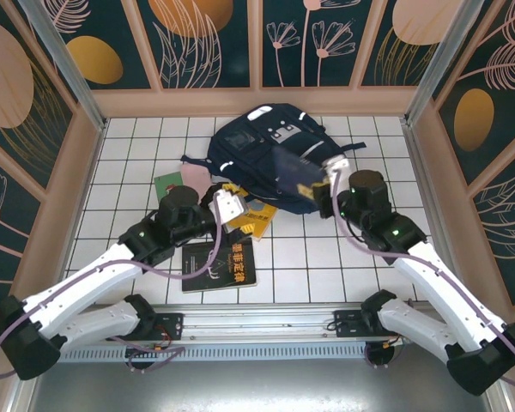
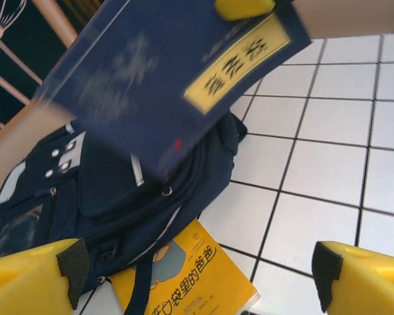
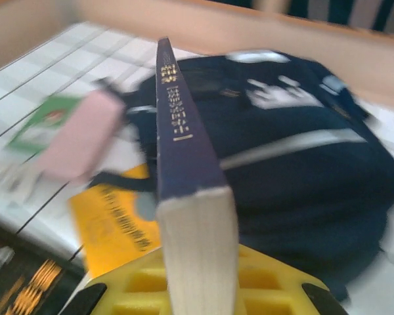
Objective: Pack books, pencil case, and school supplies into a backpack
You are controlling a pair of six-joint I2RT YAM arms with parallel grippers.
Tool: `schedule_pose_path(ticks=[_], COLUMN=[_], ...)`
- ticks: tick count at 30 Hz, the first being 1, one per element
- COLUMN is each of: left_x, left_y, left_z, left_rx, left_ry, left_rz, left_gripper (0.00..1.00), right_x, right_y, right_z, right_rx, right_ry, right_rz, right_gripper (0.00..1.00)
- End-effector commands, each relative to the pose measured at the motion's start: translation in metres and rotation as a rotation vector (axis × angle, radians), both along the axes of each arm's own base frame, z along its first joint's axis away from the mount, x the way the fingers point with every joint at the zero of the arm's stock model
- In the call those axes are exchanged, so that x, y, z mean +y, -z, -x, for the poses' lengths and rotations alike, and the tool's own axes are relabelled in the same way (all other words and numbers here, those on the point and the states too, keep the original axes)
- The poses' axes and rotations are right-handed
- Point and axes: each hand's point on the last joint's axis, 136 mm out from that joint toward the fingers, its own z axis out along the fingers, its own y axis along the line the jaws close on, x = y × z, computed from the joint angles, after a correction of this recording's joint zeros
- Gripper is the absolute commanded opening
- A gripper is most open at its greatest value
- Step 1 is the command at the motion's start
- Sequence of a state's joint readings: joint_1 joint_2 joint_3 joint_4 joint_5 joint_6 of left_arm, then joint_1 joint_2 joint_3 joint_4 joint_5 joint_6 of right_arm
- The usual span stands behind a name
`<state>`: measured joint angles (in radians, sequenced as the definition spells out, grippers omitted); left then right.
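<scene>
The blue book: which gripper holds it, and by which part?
The right gripper clamps the blue book at one end, across its covers; the left gripper is open.

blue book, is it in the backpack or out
Out. The right gripper holds the blue book on edge, spine up, in the air over the backpack.

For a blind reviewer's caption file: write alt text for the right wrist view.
The right end effector grips a dark blue book edge-on, its page block facing the camera. Behind it lies the navy backpack; an orange-yellow book, a pink item and a green book lie blurred at left.
</scene>
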<state>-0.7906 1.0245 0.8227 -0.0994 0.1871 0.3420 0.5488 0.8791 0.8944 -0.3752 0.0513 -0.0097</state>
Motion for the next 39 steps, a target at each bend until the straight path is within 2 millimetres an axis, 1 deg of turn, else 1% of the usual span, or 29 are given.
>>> schedule_pose_path(ticks=[1,2,3,4,5,6,7,8,9,11,12,13,14,17,19,21,23,24,27,30,33,37,39], left_x=[-0.014,-0.025,-0.033,-0.04,-0.053,-0.068,-0.077,-0.086,-0.1,-0.121,-0.128,-0.135,-0.142,-0.154,-0.156,-0.152,-0.15,-0.152,-0.161,-0.164,-0.165,-0.167,-0.17], left_y=[-0.03,-0.03,-0.026,-0.017,-0.014,-0.005,0.003,0.008,0.02,0.031,0.042,0.045,0.053,0.071,0.079,0.089,0.101,0.105,0.114,0.114,0.115,0.121,0.125], left_z=[-0.028,-0.035,-0.051,-0.067,-0.081,-0.092,-0.103,-0.117,-0.129,-0.151,-0.166,-0.179,-0.19,-0.221,-0.235,-0.251,-0.261,-0.262,-0.253,-0.246,-0.244,-0.243,-0.238], left_rx=[0.1,0.162,0.25,0.339,0.413,0.468,0.497,0.526,0.58,0.684,0.735,0.766,0.819,0.965,1.014,1.035,1.055,1.075,1.152,1.179,1.195,1.218,1.242], left_ry=[-0.099,-0.093,-0.15,-0.213,-0.224,-0.214,-0.229,-0.255,-0.25,-0.229,-0.243,-0.247,-0.237,-0.241,-0.243,-0.272,-0.29,-0.28,-0.214,-0.169,-0.154,-0.153,-0.135], left_rz=[0.129,0.129,0.134,0.119,0.097,0.066,0.059,0.072,0.08,0.112,0.12,0.135,0.157,0.261,0.335,0.379,0.388,0.393,0.42,0.439,0.436,0.423,0.417], left_gripper=[0.77,0.73,0.75,0.76,0.72,0.68,0.67,0.7,0.73,0.78,0.78,0.79,0.8,0.78,0.78,0.78,0.78,0.78,0.76,0.74,0.74,0.74,0.73], right_x=[-0.08,-0.088,-0.092,-0.097,-0.104,-0.11,-0.115,-0.118,-0.118,-0.114,-0.111,-0.107,-0.102,-0.103,-0.11,-0.112,-0.112,-0.111,-0.112,-0.11,-0.108,-0.106,-0.107], right_y=[-0.031,-0.034,-0.035,-0.035,-0.034,-0.031,-0.027,-0.023,-0.018,-0.007,-0.003,-0.002,0.0,0.0,-0.006,-0.012,-0.015,-0.015,-0.013,-0.007,-0.003,-0.006,-0.009], right_z=[-0.009,-0.005,0.0,0.003,0.006,0.008,0.01,0.012,0.012,0.012,0.012,0.012,0.013,0.016,0.021,0.026,0.029,0.03,0.03,0.029,0.026,0.024,0.024], right_rx=[-0.012,-0.024,-0.042,-0.057,-0.073,-0.08,-0.079,-0.066,-0.047,-0.002,0.013,0.021,0.031,0.038,0.013,-0.017,-0.023,-0.021,-0.015,-0.012,-0.004,-0.009,-0.015], right_ry=[0.486,0.514,0.52,0.541,0.569,0.6,0.626,0.646,0.649,0.641,0.632,0.61,0.585,0.584,0.604,0.591,0.581,0.579,0.582,0.578,0.573,0.566,0.567], right_rz=[-0.209,-0.249,-0.276,-0.299,-0.322,-0.343,-0.363,-0.388,-0.407,-0.436,-0.452,-0.467,-0.476,-0.473,-0.475,-0.492,-0.502,-0.503,-0.499,-0.502,-0.505,-0.507,-0.506], right_gripper=[0.0,0.0,0.0,0.0,0.0,0.0,0.0,0.0,0.0,0.0,0.0,0.0,0.0,0.0,0.0,0.0,0.0,0.0,0.0,0.0,0.0,0.0,0.0])
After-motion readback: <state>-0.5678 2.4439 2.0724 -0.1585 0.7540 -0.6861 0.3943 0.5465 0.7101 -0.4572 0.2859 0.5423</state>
